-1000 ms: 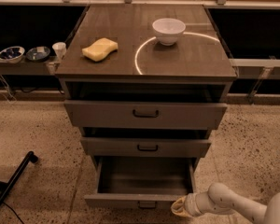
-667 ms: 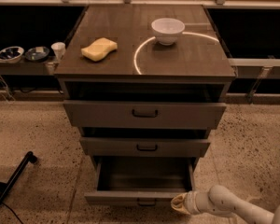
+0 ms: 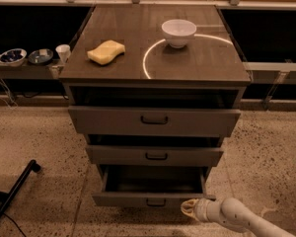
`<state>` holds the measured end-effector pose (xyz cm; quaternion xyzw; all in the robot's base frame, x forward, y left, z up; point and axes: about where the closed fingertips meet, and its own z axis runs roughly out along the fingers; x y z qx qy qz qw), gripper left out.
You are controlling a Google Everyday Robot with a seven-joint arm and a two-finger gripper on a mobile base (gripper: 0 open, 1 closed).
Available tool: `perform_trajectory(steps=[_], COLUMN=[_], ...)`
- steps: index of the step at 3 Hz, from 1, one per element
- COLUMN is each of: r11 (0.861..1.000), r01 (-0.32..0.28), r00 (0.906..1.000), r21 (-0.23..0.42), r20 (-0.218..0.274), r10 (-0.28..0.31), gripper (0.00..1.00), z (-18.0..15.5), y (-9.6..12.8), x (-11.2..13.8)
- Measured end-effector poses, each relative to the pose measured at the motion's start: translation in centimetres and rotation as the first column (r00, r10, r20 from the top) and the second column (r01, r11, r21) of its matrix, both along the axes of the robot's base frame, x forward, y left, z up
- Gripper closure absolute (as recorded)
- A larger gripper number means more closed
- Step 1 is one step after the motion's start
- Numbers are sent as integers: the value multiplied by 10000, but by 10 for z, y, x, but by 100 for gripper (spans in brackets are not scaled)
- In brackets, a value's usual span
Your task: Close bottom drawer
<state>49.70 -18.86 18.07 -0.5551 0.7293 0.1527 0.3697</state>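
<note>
My cream-coloured gripper [image 3: 190, 209] sits low at the right end of the grey-brown bottom drawer [image 3: 138, 200], which stands pulled out. The gripper is closed. I'd push straight inward, nearer the small dark pull handle [image 3: 156, 202], to avoid skewing.

A speckled terrazzo floor [image 3: 34, 132] in dim, warm light surrounds a dark wooden cabinet [image 3: 73, 97], whose tabletop [image 3: 202, 63] bears a bright curved streak of light [image 3: 147, 63]. Behind at the left, a low ledge [image 3: 24, 72] carries two small dishes [image 3: 12, 57] and a white cup [image 3: 63, 52]. A black bar [image 3: 15, 194] lies on the floor at lower left, and the hand [image 3: 190, 209] sits low at lower right.
</note>
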Motion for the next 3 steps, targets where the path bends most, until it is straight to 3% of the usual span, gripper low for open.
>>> perform_trajectory(steps=[1,2,3], r11=[9993,9994,9904], r01=[353,195,-588], r00=[9965,9941,9960], r21=[131,279,1250], r20=[751,1058,740], r10=[-362,-223,498], gripper=[100,100,100], z=[0,3,-24], y=[-8,3,47], x=[14,23,22])
